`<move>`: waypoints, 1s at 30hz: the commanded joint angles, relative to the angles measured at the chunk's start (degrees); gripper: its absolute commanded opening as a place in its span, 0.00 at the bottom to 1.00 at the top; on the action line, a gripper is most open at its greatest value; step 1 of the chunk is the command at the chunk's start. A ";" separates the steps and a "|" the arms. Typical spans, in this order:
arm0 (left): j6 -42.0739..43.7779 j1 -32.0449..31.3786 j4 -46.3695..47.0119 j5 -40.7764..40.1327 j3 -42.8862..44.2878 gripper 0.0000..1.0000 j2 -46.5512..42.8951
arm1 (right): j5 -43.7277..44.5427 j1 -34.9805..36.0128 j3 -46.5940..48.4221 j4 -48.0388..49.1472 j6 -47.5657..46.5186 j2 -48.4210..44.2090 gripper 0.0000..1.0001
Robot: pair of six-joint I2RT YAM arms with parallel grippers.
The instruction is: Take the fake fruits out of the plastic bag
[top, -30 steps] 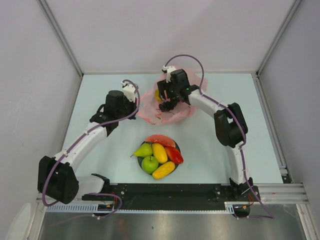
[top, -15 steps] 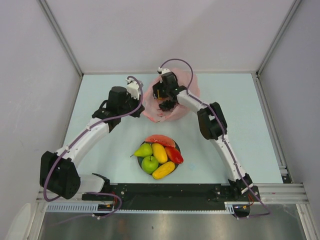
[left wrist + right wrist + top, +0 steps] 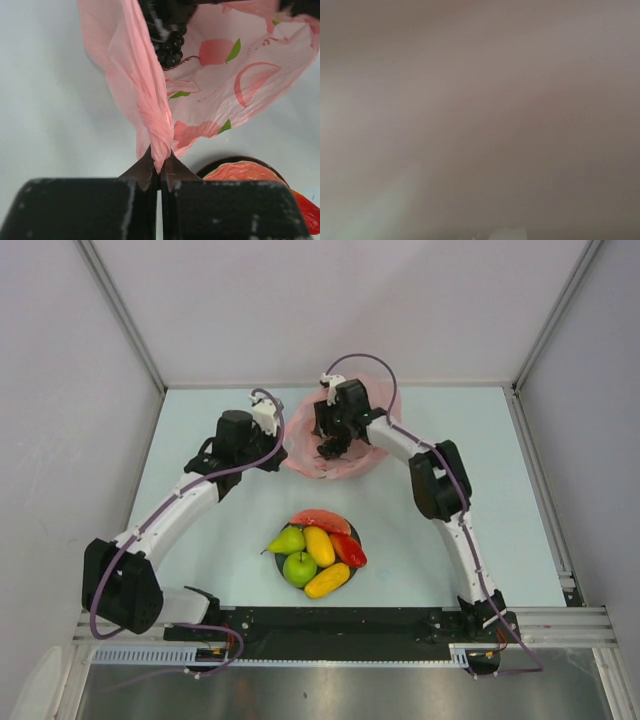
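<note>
The left tool (image 3: pixel 160 164) pinches a twisted edge of the plastic bag (image 3: pixel 150 105).

top view looks down; left wrist, close, shares the plastic bag (image 3: pixel 352 466) (image 3: pixel 215 95)

The plastic bag (image 3: pixel 220 80): thin translucent pink film, crinkled, printed. The grapes (image 3: pixel 170 47): dark, glossy. The fake fruits (image 3: pixel 319 545): smooth glossy plastic. The desk (image 3: pixel 190 430): pale, matt, smooth. The left end effector (image 3: pixel 160 164): matt black.
</note>
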 commanded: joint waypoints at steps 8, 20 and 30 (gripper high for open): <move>-0.43 2.51 3.36 -0.28 9.24 0.00 5.33 | -16.77 -0.52 -33.88 4.30 -2.99 -40.04 0.34; 0.45 2.42 3.54 4.28 7.93 0.00 4.54 | -23.11 10.55 -49.63 -9.95 -21.98 -59.12 0.29; -1.84 2.42 4.77 7.01 1.87 0.01 -6.86 | -12.65 18.83 -51.21 -10.76 -1.07 -55.89 0.35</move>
